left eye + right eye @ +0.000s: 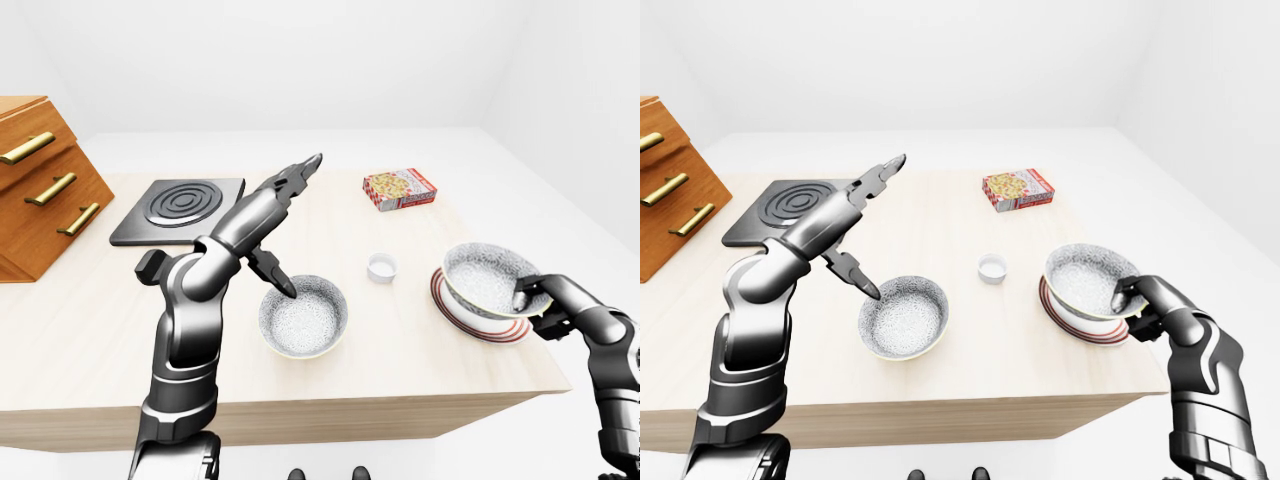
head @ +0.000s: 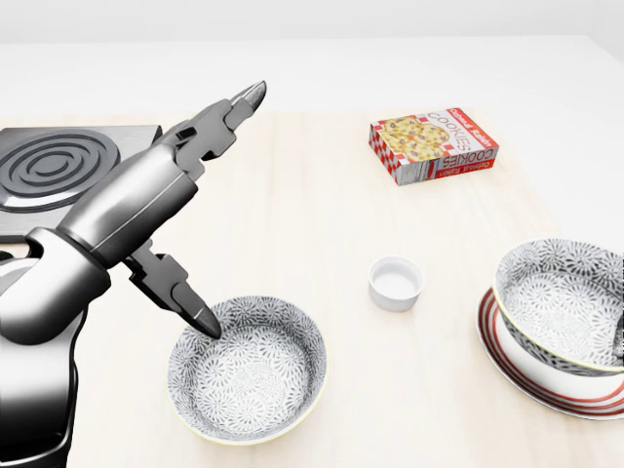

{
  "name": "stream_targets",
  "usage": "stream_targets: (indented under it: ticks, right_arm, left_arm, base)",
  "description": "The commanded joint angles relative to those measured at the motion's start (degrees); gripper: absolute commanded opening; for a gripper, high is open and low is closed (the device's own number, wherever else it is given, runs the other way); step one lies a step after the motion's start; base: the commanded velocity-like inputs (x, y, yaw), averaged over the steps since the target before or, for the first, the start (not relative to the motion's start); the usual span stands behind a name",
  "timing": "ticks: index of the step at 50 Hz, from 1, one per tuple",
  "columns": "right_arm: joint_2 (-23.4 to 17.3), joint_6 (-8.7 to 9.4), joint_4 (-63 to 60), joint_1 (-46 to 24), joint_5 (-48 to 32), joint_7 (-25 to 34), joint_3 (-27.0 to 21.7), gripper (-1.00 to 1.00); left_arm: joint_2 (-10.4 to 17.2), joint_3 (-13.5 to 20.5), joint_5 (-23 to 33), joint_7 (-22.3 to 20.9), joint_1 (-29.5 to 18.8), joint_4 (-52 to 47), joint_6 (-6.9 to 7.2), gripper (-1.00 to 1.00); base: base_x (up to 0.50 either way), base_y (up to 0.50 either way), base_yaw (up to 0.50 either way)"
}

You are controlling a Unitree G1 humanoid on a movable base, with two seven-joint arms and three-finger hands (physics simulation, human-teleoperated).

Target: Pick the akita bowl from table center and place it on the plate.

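Looks like the placing step is wrapping up; the right hand [image 1: 1137, 300] is gripping the rim of one akita bowl [image 1: 488, 279], which is still held, a bit tilted, just above the red-ringed plate [image 2: 546, 382] near the table's [image 1: 90, 340] right edge; next it's probably just setting it down and letting go cleanly without tipping it. The left hand [image 2: 210, 210] is hanging released, fingers spread, one fingertip dipping over a second patterned bowl [image 2: 249, 372] mid-table; the box [image 2: 433, 144] toward the far edge is reading "COOKIES".
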Motion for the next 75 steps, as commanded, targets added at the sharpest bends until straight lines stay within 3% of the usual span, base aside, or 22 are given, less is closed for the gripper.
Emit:
stream_targets:
  ticks: [1,20,31,40,41,42,43,44,58,63,66,75]
  right_arm:
    - [-0.39,-0.41,7.81,-3.29,11.16,-4.9,2.26,-1.0]
    - [-2.06,-4.07,20.29,-9.23,12.21,-10.25,6.72,-1.0]
    - [-2.71,-4.26,21.57,-9.36,12.44,-11.36,7.29,-1.0]
    - [-2.74,-2.93,19.82,-8.65,11.81,-11.23,7.09,-1.0]
    - [-2.91,-3.05,19.43,-8.12,11.79,-11.11,6.82,-0.95]
    - [-2.92,-2.96,19.14,-7.85,11.72,-10.98,6.7,-0.47]
    - [-2.88,-2.84,18.89,-7.66,11.51,-11.07,6.65,0.66]
    - [-2.89,-2.84,18.84,-7.41,11.28,-11.02,6.62,1.0]
    - [-3.68,-3.19,15.7,-3.44,10.58,-9.62,4.13,1.0]
    - [-3.13,-1.7,7.95,1.14,10.94,-6.47,1.06,1.0]
    - [0.11,0.63,-3.81,5.2,12.1,-2.16,-2.28,1.0]
    - [12.48,0.63,-37.64,11.38,19.88,10.21,-10.0,1.0]
  left_arm:
    - [-0.1,-0.04,0.13,0.0,0.25,-0.42,0.0,1.0]
    - [-0.38,-0.22,0.26,0.0,0.58,1.04,0.0,1.0]
    - [-0.34,-0.16,0.19,0.0,0.83,1.38,0.0,1.0]
    - [-0.18,0.04,0.1,0.0,1.43,0.87,0.0,1.0]
    - [-0.19,0.04,0.1,0.0,1.48,0.85,0.0,1.0]
    - [-0.21,0.04,0.08,0.0,1.49,0.8,0.0,1.0]
    - [-0.22,0.03,0.09,0.0,1.51,0.65,0.0,1.0]
    - [-0.21,0.02,0.1,0.0,1.52,0.56,0.0,1.0]
    - [-0.11,0.14,-0.06,0.0,1.55,0.62,0.0,1.0]
    - [-0.15,0.23,-0.25,0.0,1.61,0.41,0.0,1.0]
    - [-0.17,0.3,-0.6,0.0,1.89,0.54,0.0,1.0]
    - [-1.02,0.21,-1.8,0.0,3.65,-1.04,0.0,1.0]
  base:
    - [0.0,0.0,0.0]
    - [0.0,0.0,0.0]
    - [0.0,0.0,0.0]
    - [0.0,0.0,0.0]
    - [0.0,0.0,0.0]
    - [0.0,0.0,0.0]
    - [0.0,0.0,0.0]
    - [0.0,0.0,0.0]
    - [0.0,0.0,0.0]
    - [0.0,0.0,0.0]
    - [0.0,0.0,0.0]
    - [0.0,0.0,0.0]
